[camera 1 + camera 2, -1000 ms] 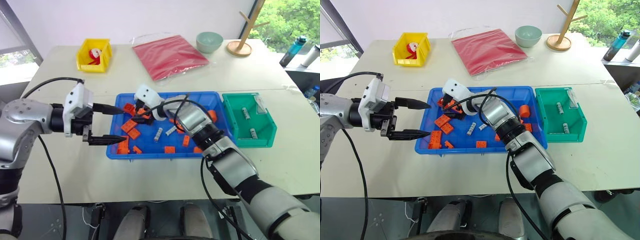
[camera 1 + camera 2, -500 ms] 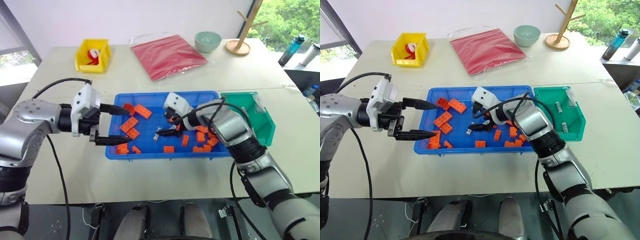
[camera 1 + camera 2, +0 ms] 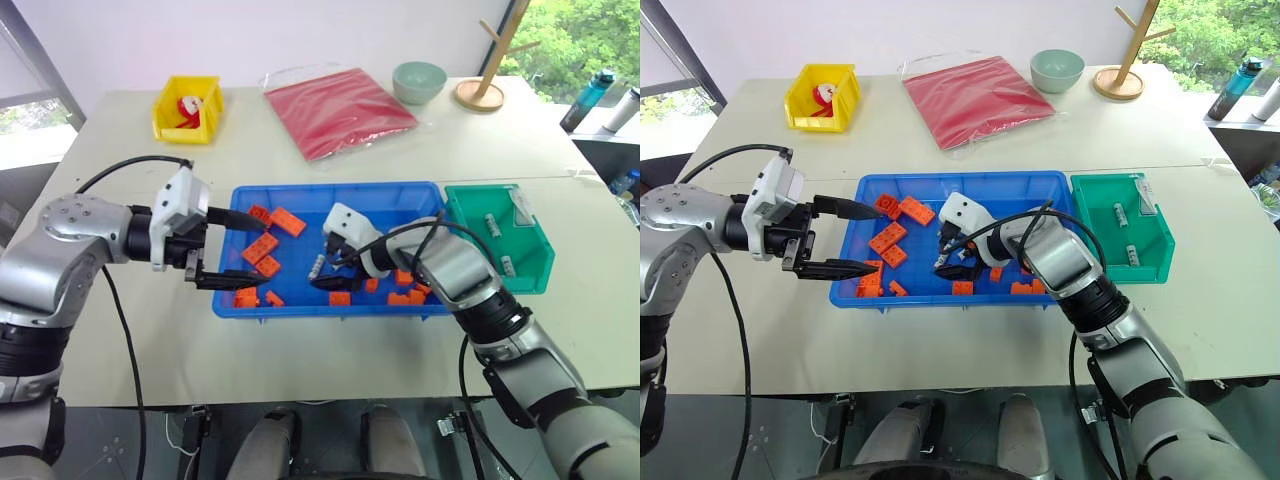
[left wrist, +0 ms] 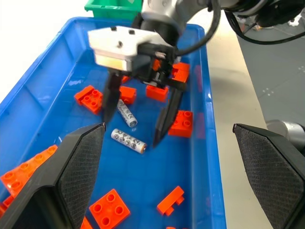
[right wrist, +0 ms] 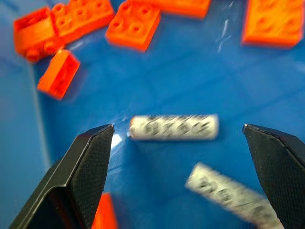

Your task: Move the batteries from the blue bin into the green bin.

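Swung back across the blue bin [image 3: 300, 300], right gripper [image 4: 136, 131] now hovers wide open above 2 batteries [image 4: 127, 139]; closing crooked could flick them among the bricks [image 4: 181, 123].

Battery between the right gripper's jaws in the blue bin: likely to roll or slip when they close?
Probably rolls: the battery is a smooth cylinder lying on its side on the blue bin floor. Likely rigid, so the right gripper, jaws open astride it, could squirt it sideways. A second battery beside it may get nudged.

The right claw [image 3: 952, 262] hides part of the blue plastic tray's [image 3: 940, 183] floor; a small silver battery [image 5: 232, 196] nearby is blurred and cut off.
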Tool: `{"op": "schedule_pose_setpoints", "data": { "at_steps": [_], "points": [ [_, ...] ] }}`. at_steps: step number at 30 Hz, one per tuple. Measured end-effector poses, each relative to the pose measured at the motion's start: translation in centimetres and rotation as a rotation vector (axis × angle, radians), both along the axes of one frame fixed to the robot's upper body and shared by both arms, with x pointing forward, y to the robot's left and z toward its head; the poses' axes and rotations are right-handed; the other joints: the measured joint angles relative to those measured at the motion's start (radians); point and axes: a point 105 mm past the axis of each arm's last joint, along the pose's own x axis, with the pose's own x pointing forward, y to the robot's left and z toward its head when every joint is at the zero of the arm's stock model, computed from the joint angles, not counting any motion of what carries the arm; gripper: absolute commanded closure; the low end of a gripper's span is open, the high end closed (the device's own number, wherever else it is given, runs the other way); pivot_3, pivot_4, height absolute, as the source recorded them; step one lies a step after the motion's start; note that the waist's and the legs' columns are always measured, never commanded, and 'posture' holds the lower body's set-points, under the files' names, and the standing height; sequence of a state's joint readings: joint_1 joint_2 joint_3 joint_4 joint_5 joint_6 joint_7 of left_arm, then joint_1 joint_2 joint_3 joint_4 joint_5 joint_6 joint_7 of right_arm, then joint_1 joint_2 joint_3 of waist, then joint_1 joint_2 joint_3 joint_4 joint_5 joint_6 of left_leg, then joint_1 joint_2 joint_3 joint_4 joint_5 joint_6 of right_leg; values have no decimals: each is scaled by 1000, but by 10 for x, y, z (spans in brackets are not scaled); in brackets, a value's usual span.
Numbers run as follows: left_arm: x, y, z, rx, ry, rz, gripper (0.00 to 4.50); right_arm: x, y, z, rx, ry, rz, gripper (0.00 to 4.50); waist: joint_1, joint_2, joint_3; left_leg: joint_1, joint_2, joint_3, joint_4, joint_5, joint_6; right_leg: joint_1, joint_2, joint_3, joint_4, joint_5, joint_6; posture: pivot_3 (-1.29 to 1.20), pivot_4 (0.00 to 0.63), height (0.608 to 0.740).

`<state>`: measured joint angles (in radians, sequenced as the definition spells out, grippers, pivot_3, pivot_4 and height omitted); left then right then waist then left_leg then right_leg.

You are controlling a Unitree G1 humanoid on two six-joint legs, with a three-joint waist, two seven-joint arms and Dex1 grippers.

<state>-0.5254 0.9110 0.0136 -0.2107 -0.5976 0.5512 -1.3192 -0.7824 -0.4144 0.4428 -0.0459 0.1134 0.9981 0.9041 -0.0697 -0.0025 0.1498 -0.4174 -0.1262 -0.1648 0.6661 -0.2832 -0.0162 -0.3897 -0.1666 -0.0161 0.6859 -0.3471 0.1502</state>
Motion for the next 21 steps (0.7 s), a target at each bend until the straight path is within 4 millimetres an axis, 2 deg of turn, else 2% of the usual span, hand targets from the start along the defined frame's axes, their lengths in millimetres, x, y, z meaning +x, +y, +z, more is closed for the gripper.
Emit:
{"op": "schedule_pose_setpoints", "data": {
  "at_steps": [4, 7, 10, 14, 17, 18, 21],
  "points": [
    [1, -2, 2, -6, -12, -10, 0, 2, 2, -5, -18, -22, -1, 31, 0, 0, 0, 0, 0, 0, 0, 0, 0, 0, 0, 0, 0, 0, 0, 0, 150, 717],
    [2, -3, 4, -3, -19, -13, 0, 7, 3, -6, -26, -59, -3, 915, 1, 0, 0, 0, 0, 0, 0, 0, 0, 0, 0, 0, 0, 0, 0, 0, 150, 717],
    [2, -4, 5, -3, -23, -14, 0, 12, 2, -7, -39, -104, 0, 2264, 0, 0, 0, 0, 0, 0, 0, 0, 0, 0, 0, 0, 0, 0, 0, 0, 150, 717],
    [2, -4, 4, -3, -22, -15, 0, 13, 1, -7, -33, -101, 1, 2259, 0, 0, 0, 0, 0, 0, 0, 0, 0, 0, 0, 0, 0, 0, 0, 0, 150, 717],
    [3, -5, 4, -9, -22, -16, 0, 16, -11, 3, 42, -33, -70, 2259, 4, 0, 0, -1, 0, 0, 1, 0, 0, 0, 0, 0, 0, 0, 0, 0, 150, 717],
    [3, -5, 3, -12, -21, -15, 0, 18, -18, 11, 77, -23, -105, 2259, 5, 0, 0, -1, -1, 0, 1, 0, 0, 0, 0, 0, 0, 0, 0, 0, 150, 717],
    [3, -7, 2, -26, -17, -14, 0, 29, -58, 57, 172, -65, -241, 2259, 9, 0, 0, -3, -1, -1, 2, 0, 0, -1, 0, 0, 0, 0, 0, 0, 150, 717]
  ]
}}
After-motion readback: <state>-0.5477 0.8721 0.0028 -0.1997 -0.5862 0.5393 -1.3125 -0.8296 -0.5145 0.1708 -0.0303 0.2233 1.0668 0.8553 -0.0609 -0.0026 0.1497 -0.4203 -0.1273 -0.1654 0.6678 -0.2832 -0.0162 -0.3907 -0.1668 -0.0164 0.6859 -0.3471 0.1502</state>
